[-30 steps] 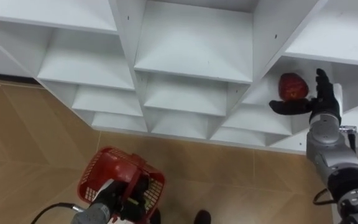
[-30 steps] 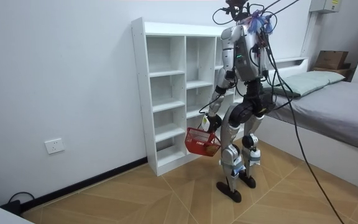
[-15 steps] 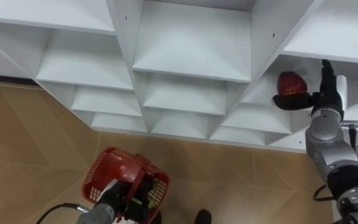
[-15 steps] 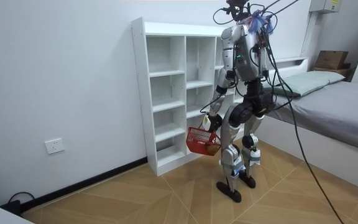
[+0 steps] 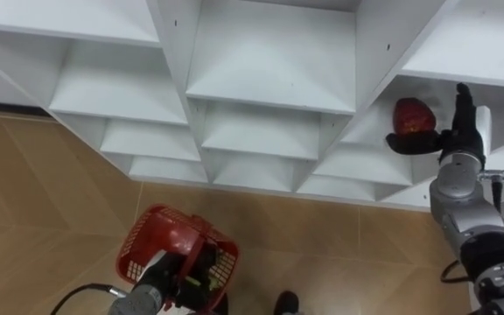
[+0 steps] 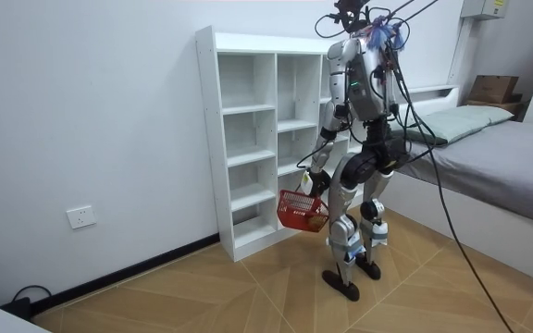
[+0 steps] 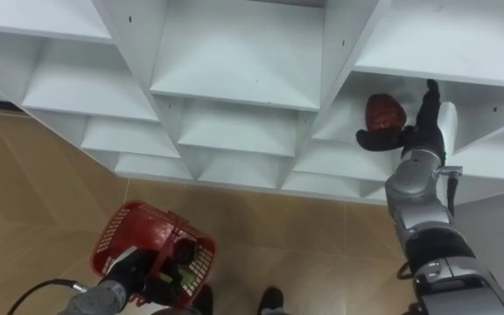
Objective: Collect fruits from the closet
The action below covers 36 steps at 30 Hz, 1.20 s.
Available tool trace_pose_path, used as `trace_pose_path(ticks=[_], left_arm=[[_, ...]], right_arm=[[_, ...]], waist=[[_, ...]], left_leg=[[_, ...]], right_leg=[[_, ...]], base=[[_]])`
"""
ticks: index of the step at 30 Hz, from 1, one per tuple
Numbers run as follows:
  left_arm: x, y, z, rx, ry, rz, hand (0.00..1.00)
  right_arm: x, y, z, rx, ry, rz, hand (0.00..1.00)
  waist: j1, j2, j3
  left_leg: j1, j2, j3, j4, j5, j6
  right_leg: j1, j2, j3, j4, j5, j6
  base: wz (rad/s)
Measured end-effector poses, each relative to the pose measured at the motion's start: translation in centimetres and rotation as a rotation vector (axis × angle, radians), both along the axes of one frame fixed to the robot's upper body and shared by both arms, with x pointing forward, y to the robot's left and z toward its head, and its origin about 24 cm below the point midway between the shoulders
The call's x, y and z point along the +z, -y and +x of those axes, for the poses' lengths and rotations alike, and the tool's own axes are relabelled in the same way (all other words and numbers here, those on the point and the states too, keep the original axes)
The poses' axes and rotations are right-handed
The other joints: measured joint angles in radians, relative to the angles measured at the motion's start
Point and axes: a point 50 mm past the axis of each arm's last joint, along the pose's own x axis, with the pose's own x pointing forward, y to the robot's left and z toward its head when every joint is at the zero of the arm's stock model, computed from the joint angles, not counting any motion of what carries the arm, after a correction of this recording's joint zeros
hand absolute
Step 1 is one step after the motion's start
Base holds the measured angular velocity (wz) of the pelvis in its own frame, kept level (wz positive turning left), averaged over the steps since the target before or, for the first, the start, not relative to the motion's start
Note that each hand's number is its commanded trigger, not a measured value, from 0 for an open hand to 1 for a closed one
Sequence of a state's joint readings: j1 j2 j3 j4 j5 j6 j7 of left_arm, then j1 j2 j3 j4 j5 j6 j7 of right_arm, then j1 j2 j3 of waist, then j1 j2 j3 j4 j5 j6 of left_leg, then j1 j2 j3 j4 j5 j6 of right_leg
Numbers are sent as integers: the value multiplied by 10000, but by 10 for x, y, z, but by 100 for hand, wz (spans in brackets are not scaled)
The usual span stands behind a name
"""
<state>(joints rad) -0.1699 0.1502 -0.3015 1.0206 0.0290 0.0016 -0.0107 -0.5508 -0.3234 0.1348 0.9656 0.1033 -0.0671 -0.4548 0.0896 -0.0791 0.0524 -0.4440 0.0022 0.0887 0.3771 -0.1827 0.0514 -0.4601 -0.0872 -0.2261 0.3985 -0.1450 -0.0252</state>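
Flanking fruit (image 5: 412, 117), right robot hand (image 5: 451, 140) (shelf edge (image 5: 364, 143))

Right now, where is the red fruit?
At the eye views' right, the red fruit sits on a shelf of the white closet, beside the open right hand, whose thumb lies just below it. The left hand holds the red basket at lower left.

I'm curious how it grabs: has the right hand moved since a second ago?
Yes: right hand has reached deeper into the closet compartment, nearer the red fruit.
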Motion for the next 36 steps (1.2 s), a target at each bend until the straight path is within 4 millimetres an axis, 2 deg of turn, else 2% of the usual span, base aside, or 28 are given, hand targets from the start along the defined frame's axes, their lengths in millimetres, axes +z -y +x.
trace_pose_path(ticks=[12, 16, 29, 36], left_arm=[[0, 5, 2, -513, -7, 165, 100], [-1, 6, 1, -205, -92, -28, 100], [-1, 6, 2, -131, -19, 42, 100], [0, 7, 3, -146, 18, 22, 100]], right_arm=[[6, -5, 6, 48, 219, 130, 0], [8, -10, 9, 81, 350, 202, 0], [3, -19, 9, 84, 302, 403, 0], [-3, -17, 6, 14, 2, 399, 0]], waist=[[13, -44, 26], [8, -74, 43], [7, -94, 58], [5, -84, 62]], left_leg=[[12, -18, 12, -133, 22, 1], [14, -26, 11, -170, 44, 0], [-27, -35, 5, -170, 44, 1], [-170, -41, -110, -162, 49, -4]], right_leg=[[-43, -9, 6, -8, -2, 3], [-43, -14, 6, -40, -2, 3], [-87, -19, 2, -41, -3, 4], [-156, -61, -256, -46, -3, 3]], base=[[0], [0], [0], [5]])
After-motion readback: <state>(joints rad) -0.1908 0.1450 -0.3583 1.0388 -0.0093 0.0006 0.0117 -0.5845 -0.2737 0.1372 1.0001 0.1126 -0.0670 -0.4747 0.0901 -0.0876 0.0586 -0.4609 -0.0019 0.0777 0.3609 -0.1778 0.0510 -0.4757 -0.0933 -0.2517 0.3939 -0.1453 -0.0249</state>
